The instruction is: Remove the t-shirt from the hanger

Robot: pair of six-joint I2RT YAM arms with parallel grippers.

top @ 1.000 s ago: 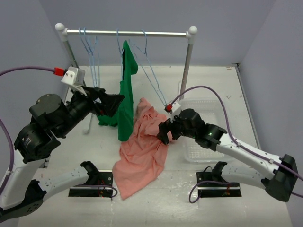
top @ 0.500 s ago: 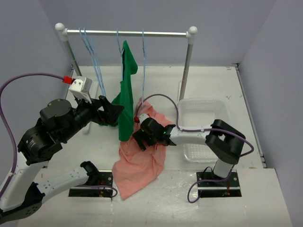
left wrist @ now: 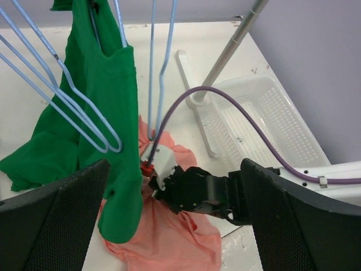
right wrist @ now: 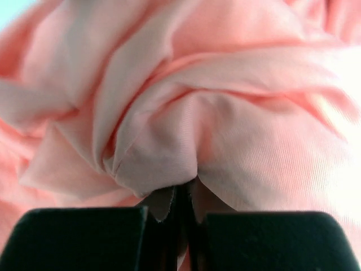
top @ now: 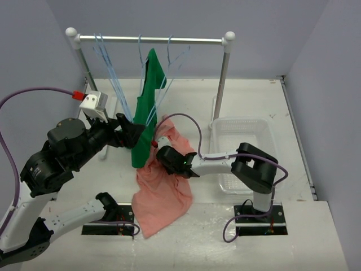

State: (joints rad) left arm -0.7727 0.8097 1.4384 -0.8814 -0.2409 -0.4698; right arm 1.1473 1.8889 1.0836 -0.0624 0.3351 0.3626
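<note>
The right end effector (right wrist: 183, 197) is clenched on a raised fold of the salmon-pink cloth t-shirt (top: 163, 197), in the bunched upper part of the garment. The thin light-blue wire hanger (top: 160, 95) rises just behind and above that grip, leaning up and away to the metal rail (top: 152, 39). Its lower end hangs in the air above the pink cloth, so the collar end is already free of it. The t-shirt's long axis runs from that bunched end, past the right end effector, toward the arm bases, where the hem lies spread on the white bench (top: 293, 226). The collar end points toward the rail and the hem toward the near edge. The left end effector (top: 135, 131) is released, jaws wide, to the left of the grip beside the dark green shirt (top: 148, 107). The right arm is the nearer one. The shirt is already off the hanger and only needs to be lifted and carried away.
</note>
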